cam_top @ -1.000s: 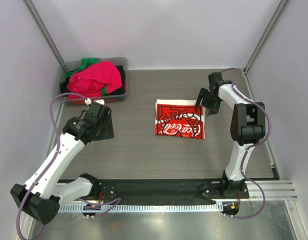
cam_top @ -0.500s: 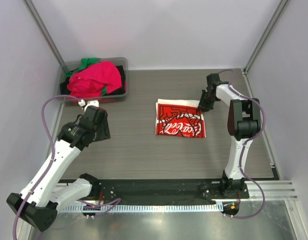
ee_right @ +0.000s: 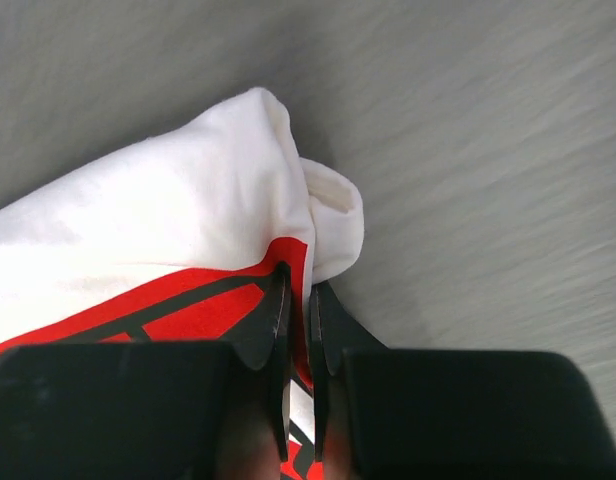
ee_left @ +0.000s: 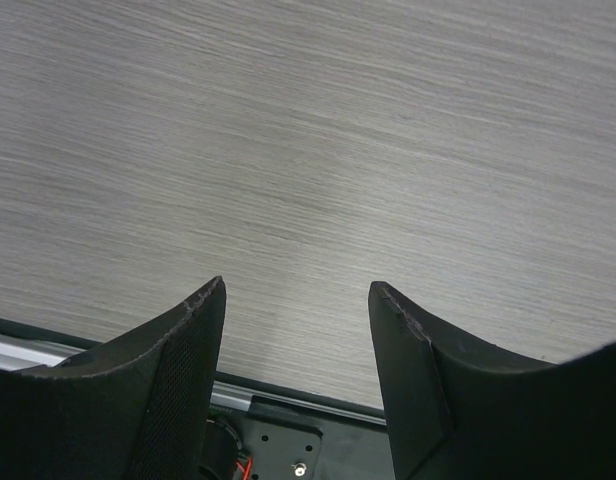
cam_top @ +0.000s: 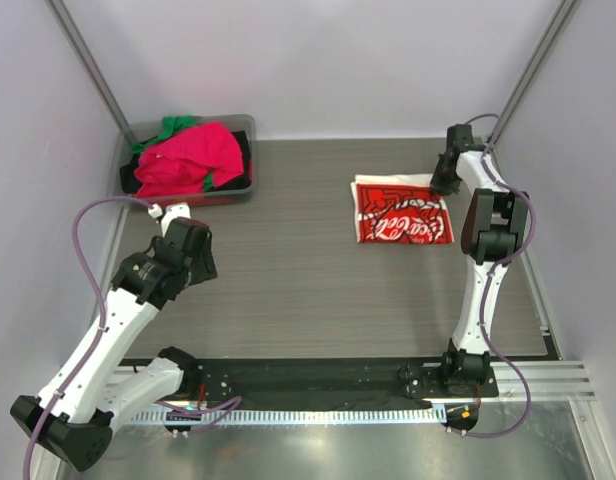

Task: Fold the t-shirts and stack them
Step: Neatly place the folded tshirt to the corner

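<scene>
I count one red printed tee [cam_top: 403, 212] by the table's [cam_top: 288, 280] far right corner, one grey bin [cam_top: 251, 170], three tees [cam_top: 193, 155] showing in it.

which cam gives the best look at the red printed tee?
Top external: the whole folded red tee shows, print included. Right wrist gets only the corner pinched in its fingers. Left wrist: bare table only.
</scene>
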`<state>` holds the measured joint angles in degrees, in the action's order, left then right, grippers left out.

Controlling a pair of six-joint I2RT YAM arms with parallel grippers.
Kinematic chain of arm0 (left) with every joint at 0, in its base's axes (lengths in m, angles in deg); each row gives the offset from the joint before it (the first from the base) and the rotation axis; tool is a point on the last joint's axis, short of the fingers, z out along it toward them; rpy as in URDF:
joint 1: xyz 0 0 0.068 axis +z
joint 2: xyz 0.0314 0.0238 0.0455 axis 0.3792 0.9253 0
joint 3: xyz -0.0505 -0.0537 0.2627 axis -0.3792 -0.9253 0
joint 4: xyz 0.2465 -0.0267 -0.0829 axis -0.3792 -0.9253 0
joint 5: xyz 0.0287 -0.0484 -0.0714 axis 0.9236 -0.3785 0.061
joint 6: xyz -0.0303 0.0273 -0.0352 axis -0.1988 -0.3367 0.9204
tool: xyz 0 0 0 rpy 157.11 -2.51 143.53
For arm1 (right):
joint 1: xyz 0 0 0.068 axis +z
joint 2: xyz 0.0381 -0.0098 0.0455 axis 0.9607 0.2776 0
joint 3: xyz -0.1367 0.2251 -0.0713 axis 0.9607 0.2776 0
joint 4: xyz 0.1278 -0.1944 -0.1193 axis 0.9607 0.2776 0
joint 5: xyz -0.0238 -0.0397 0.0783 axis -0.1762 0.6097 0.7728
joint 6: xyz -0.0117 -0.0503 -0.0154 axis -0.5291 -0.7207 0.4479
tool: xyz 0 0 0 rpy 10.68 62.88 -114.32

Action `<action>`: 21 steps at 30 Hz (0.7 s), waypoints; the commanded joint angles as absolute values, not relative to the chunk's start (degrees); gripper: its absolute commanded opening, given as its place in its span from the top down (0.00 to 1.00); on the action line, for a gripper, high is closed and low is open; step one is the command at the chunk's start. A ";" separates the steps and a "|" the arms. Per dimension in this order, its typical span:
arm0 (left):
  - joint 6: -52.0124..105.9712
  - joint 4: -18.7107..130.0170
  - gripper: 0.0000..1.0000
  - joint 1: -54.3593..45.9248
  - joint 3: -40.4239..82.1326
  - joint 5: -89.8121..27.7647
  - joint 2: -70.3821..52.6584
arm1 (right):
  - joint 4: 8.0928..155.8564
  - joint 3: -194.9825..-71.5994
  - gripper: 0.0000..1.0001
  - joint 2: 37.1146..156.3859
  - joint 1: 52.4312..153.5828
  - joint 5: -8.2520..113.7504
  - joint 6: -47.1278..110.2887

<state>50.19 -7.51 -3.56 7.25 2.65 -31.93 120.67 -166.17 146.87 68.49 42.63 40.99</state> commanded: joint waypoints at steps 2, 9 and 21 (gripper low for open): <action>53.19 -6.30 0.40 -3.47 6.78 8.08 -34.43 | 120.58 -179.45 0.99 153.98 65.89 27.89 34.97; 53.90 -6.30 0.41 -3.38 6.43 8.97 -34.44 | 114.27 -199.76 0.99 164.81 63.95 20.62 30.31; 53.72 -6.48 0.44 -0.92 6.52 8.35 -31.27 | 86.84 -203.47 0.98 169.12 60.52 20.77 34.61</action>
<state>52.72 -7.55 -1.49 6.66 6.82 -31.34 98.64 -200.11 169.42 62.07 22.08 32.49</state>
